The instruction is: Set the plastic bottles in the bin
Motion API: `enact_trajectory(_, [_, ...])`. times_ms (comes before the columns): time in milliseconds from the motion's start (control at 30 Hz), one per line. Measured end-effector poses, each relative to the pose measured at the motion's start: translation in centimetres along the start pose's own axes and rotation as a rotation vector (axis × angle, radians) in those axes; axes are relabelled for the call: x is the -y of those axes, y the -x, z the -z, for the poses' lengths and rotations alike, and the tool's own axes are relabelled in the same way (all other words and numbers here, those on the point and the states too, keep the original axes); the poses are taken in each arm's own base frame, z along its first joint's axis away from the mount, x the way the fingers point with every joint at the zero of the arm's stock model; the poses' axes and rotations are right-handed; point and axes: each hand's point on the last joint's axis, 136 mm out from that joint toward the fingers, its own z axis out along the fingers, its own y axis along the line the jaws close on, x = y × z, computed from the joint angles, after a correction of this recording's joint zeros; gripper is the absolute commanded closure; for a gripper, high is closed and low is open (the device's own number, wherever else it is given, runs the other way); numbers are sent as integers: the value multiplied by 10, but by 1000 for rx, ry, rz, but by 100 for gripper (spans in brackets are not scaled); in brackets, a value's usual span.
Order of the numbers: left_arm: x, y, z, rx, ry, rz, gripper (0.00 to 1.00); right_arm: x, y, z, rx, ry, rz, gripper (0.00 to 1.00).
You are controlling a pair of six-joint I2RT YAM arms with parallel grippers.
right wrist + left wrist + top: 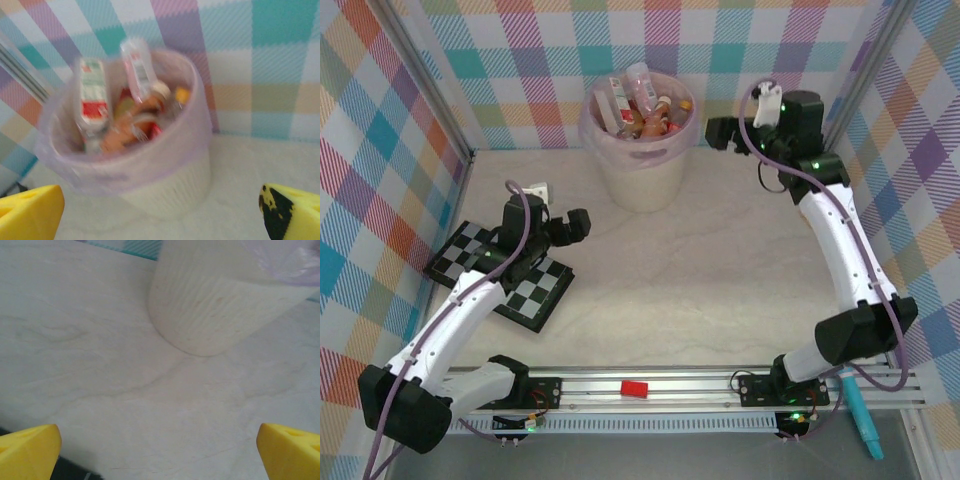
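Surface: pale table (720, 270) | bin (640, 182) at 12 o'clock, plastic bottles (642, 102) inside | my left gripper (160, 452) spread, empty | my right gripper (160, 212) spread, empty, at bin's 3 o'clock

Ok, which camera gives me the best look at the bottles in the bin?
The top external view: it looks down into the bin, so the bottles piled inside are sharp and unobstructed. The right wrist view sees them closer but blurred. The left wrist view catches the bin's outer wall and a bit of liner.
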Motion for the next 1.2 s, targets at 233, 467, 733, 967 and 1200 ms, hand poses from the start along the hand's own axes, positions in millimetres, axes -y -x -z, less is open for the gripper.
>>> enact_trajectory(233, [-37, 7, 19, 90, 180, -91, 0, 41, -88, 34, -51, -168, 62, 0])
enact_trajectory(467, [-86, -37, 12, 88, 364, -160, 0, 72, -157, 48, -84, -281, 128, 1])
enact_trajectory(733, [-124, -75, -16, 139, 447, -209, 0, 111, -278, 40, -228, -362, 133, 0])
enact_trajectory(967, [-140, -76, -50, 186, 442, -189, 0, 134, -321, 22, -240, -416, 136, 0])
enact_trajectory(1200, [-156, -71, -83, 228, 422, -147, 0, 140, -301, 9, -137, -430, 167, 1])
